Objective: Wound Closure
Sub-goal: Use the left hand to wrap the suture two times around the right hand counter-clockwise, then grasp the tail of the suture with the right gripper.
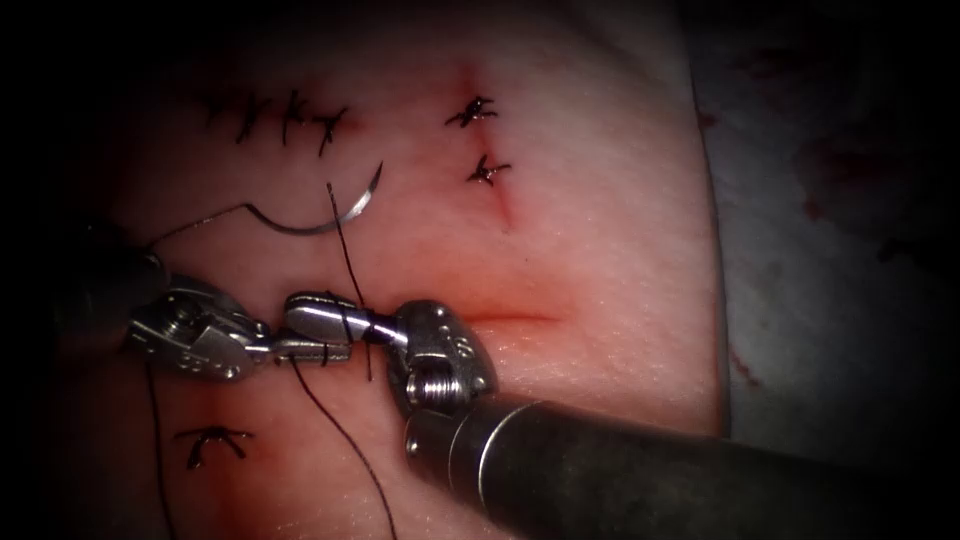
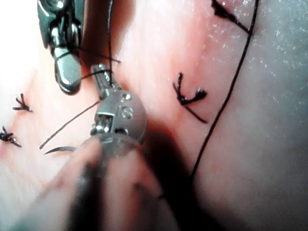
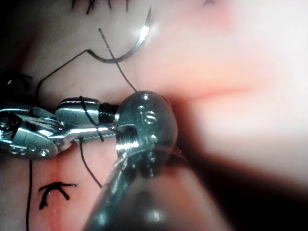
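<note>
Here the needle (image 1: 320, 222) lies free on the tissue (image 1: 600, 250); thread (image 1: 345, 325) wraps the right tool (image 1: 320, 315), both jaws' states unclear.

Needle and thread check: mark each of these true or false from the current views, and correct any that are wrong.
1. The needle lies free on the tissue, held by neither tool. True.
2. The thread is wrapped around the right tool's jaws. True.
3. The left tool grips the needle at mid-curve. False: it sits at the right tool's jaw tips, away from the needle.
4. No stitches have been placed. False: tied stitches show on the tissue.
5. The needle is buried in the tissue. False: its whole curve lies exposed.
</note>
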{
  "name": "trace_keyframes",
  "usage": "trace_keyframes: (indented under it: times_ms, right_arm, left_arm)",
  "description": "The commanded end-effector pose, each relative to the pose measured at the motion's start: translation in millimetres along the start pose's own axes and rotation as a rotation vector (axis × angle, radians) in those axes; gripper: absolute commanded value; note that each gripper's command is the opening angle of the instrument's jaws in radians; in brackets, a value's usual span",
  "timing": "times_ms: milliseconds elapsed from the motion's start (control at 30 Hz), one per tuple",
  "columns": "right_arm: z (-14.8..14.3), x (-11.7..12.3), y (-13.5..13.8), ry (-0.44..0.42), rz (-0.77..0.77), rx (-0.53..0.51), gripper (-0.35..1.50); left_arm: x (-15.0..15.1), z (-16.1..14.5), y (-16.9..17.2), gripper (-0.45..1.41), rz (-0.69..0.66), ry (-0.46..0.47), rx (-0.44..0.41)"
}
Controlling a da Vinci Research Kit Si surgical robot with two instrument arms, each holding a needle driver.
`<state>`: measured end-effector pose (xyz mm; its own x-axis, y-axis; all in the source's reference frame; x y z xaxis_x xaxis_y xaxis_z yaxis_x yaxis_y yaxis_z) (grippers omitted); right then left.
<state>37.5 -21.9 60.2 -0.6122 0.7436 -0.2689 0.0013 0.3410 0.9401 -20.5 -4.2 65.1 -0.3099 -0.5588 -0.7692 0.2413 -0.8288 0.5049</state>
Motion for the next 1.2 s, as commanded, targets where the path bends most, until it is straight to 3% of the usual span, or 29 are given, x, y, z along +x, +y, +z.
trace_keyframes:
  times_ms: [33,67,167,333,533,633,833,933,1100,1200]
  right_arm:
    - [1.0,-0.4,0.4,0.018,0.033,-0.012,1.10]
    - [1.0,-0.3,0.4,0.030,0.010,-0.034,1.20]
    - [0.8,-0.3,0.2,0.042,-0.028,-0.100,1.26]
    - [0.0,0.1,-0.1,0.077,-0.073,-0.179,1.26]
    - [-0.8,1.8,0.2,0.106,-0.097,-0.259,1.10]
    - [-1.2,2.8,1.0,0.095,-0.132,-0.348,0.89]
    - [-1.6,3.4,1.7,0.113,-0.143,-0.388,0.86]
    - [-1.5,3.6,2.2,0.135,-0.152,-0.435,0.84]
    - [-1.3,3.6,2.6,0.096,-0.182,-0.521,0.61]
    - [-1.5,3.6,2.9,0.088,-0.202,-0.587,0.56]
  left_arm:
    - [-0.2,0.6,-0.1,-0.45,0.002,0.002,0.001]
    - [0.0,0.5,-0.3,-0.45,-0.001,-0.001,0.001]
    - [-0.1,0.4,-0.5,-0.45,-0.011,-0.026,0.000]
    - [-0.3,0.6,-0.1,-0.45,-0.043,-0.099,0.004]
    - [-0.2,0.8,0.3,-0.45,-0.066,-0.194,0.009]
    - [-0.5,0.6,0.3,-0.45,-0.101,-0.278,0.088]
    - [-0.4,-0.3,1.0,-0.45,-0.201,-0.368,0.233]
    - [0.1,-0.1,1.7,-0.45,-0.345,-0.428,0.329]
    - [0.5,1.1,2.4,-0.45,-0.487,-0.492,0.396]
    - [0.7,2.2,2.8,-0.45,-0.560,-0.512,0.435]
